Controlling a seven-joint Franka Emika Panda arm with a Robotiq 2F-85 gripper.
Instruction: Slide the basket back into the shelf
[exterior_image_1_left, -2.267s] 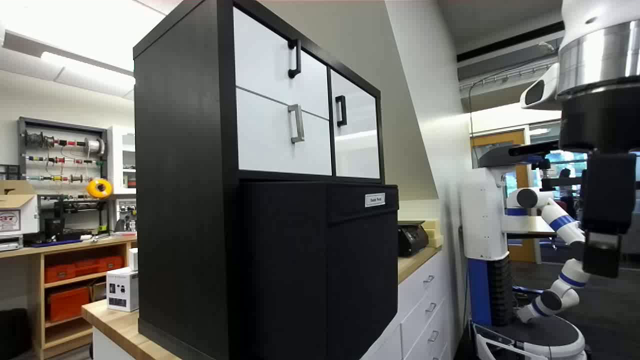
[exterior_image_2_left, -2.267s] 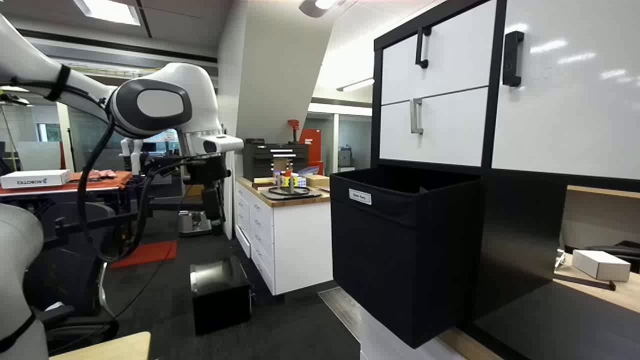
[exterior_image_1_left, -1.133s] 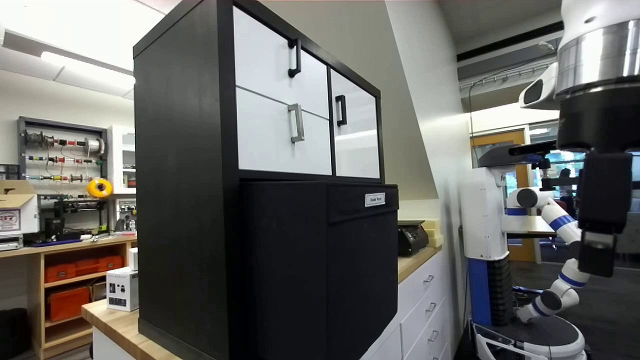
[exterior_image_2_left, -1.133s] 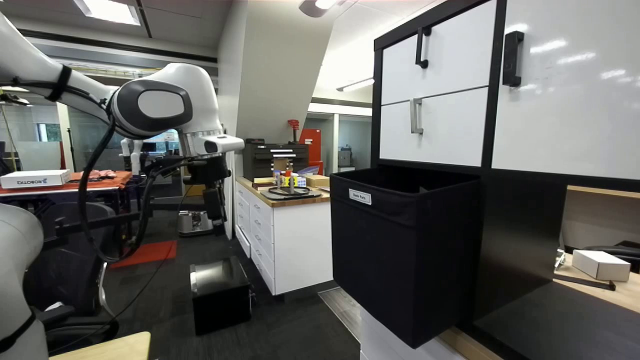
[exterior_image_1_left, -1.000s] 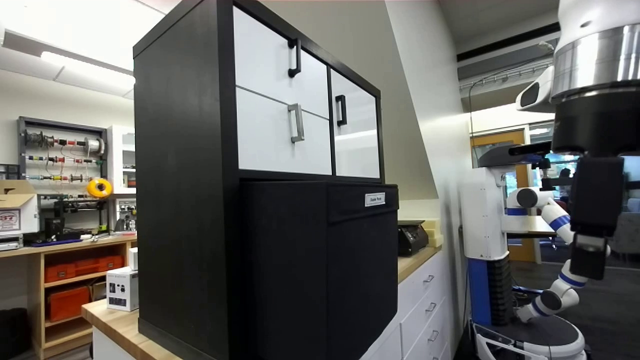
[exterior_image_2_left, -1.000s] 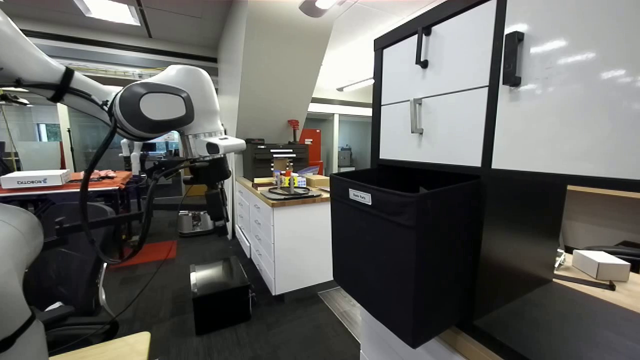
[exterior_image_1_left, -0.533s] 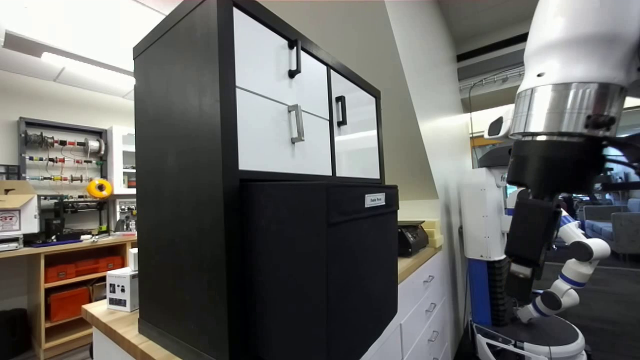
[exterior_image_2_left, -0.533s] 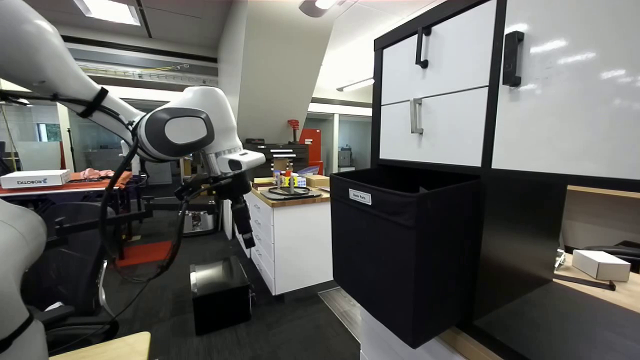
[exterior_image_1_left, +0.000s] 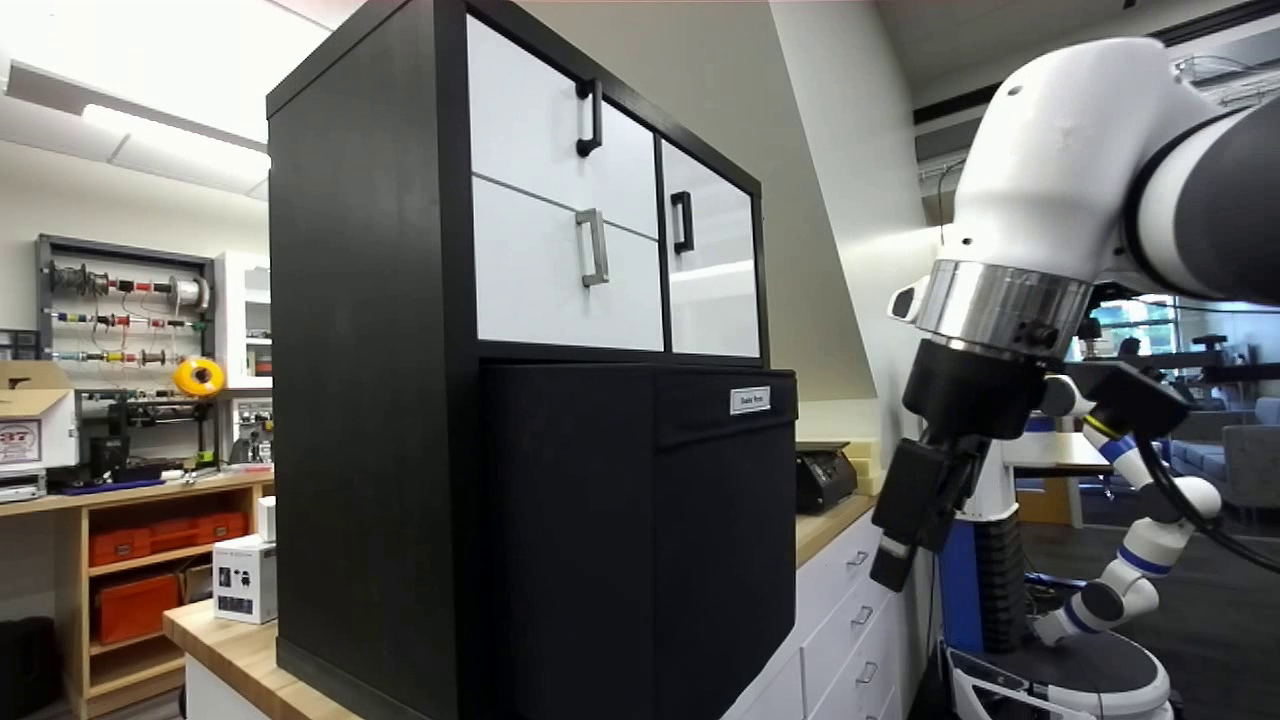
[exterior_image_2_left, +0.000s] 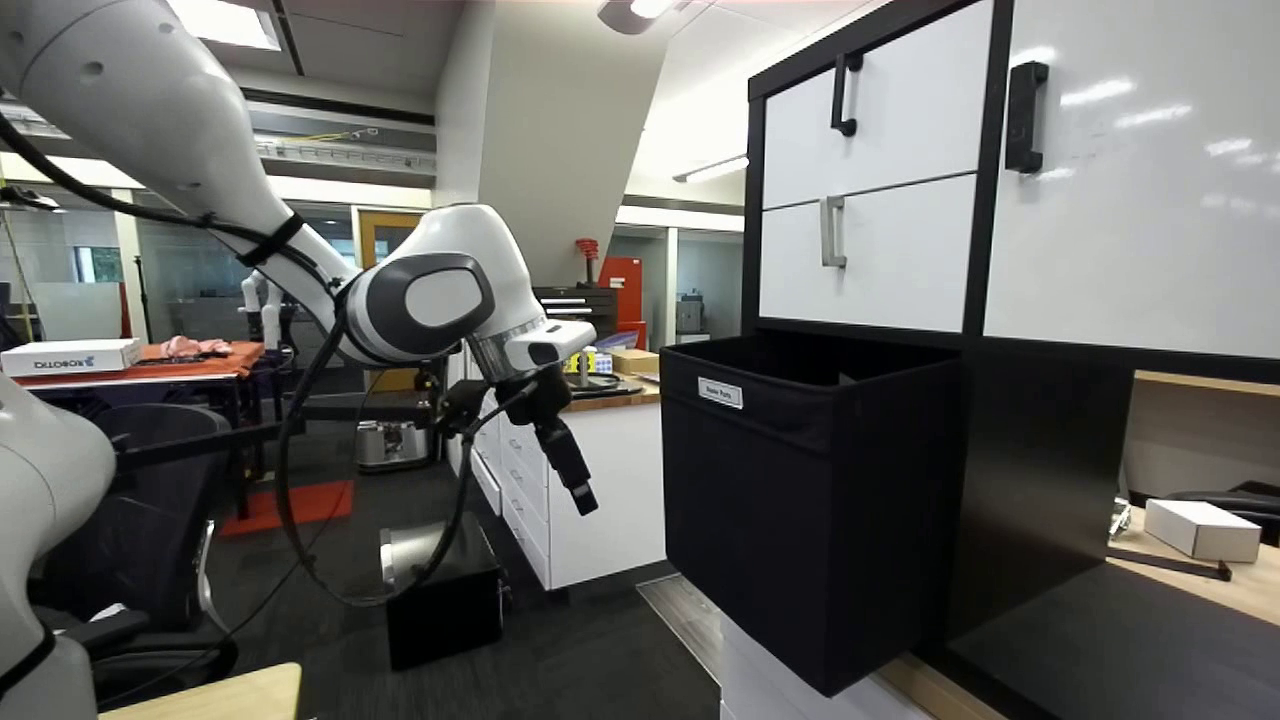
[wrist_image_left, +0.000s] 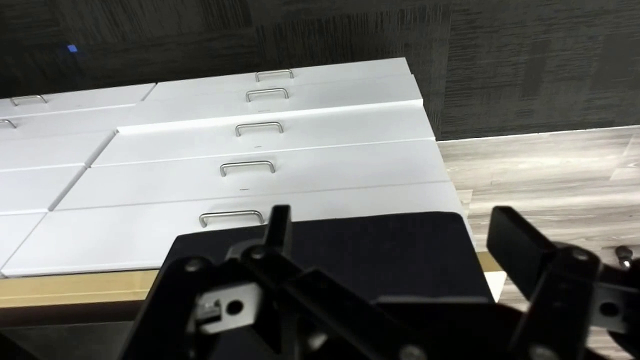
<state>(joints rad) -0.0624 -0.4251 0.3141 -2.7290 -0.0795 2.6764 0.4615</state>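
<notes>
Hanging with its fingers (wrist_image_left: 520, 254) wide apart, the gripper (exterior_image_2_left: 584, 497) has hold of nothing; in an exterior view it is at nine o'clock from the basket (exterior_image_2_left: 760, 520), well apart, and its tip points to five o'clock. There the fingers cannot be told apart, so only the wrist view tells how far they spread. Between them it shows the basket, farther off, partly covered by the gripper's body toward six o'clock. The back of the basket is inside the shelf (exterior_image_1_left: 355, 400), under the grey handle (exterior_image_1_left: 598, 247), and its front juts out. How deep it sits is hard to make out, because black meets black. In an exterior view its near corner (exterior_image_1_left: 655, 685) leaves the frame at six o'clock. The letters of the label (exterior_image_1_left: 750, 399) are too small to read. Inside, all is dark except one small grey piece (exterior_image_2_left: 846, 380), which I cannot identify. The arm (exterior_image_2_left: 185, 120) is cut off at ten o'clock.
</notes>
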